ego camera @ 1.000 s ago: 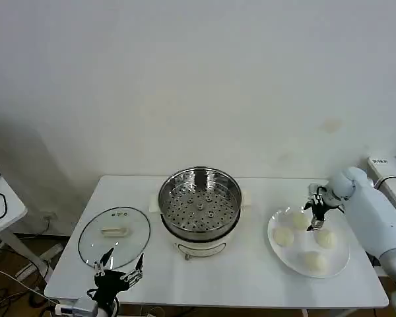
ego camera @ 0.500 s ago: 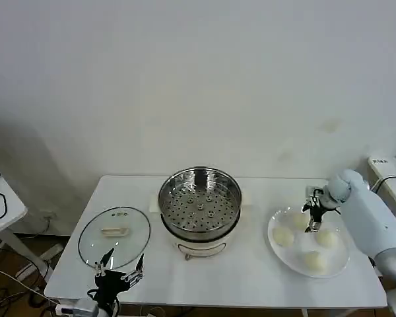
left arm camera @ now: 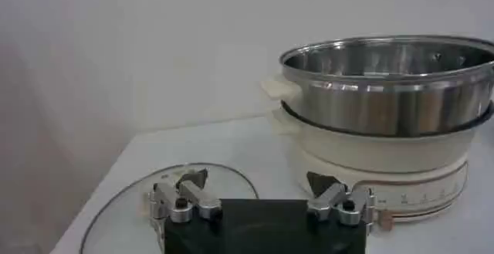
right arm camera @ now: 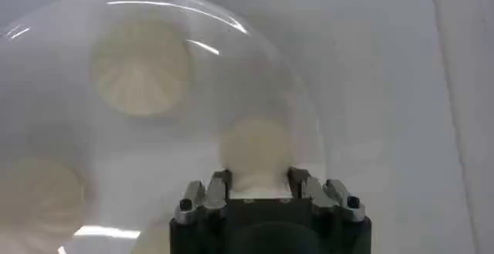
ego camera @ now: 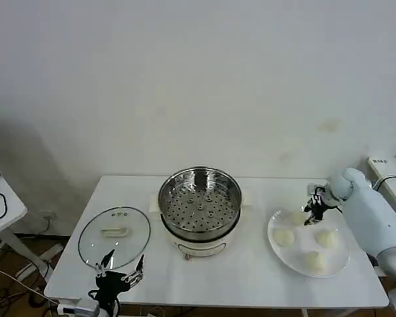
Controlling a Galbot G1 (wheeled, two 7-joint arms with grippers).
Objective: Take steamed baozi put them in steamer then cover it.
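Right gripper: the right gripper sits at the right of the head view, over the far edge of the flat white plate; in its wrist view its fingers close against both sides of one small cream-white bun, gripping it.
Other buns: three more round cream-white baozi lie on the plate, at and in the head view.
Steamer: the round shiny stainless-steel pot with a perforated tray inside stands on its white base at the centre of the white table, with no bun in it.
Cover: the round clear glass lid with a whitish handle lies flat on the table, lower left of the frame, beside the pot.
Left gripper: the left gripper hangs at the lower left, just in front of the lid, fingers spread apart and holding nothing.
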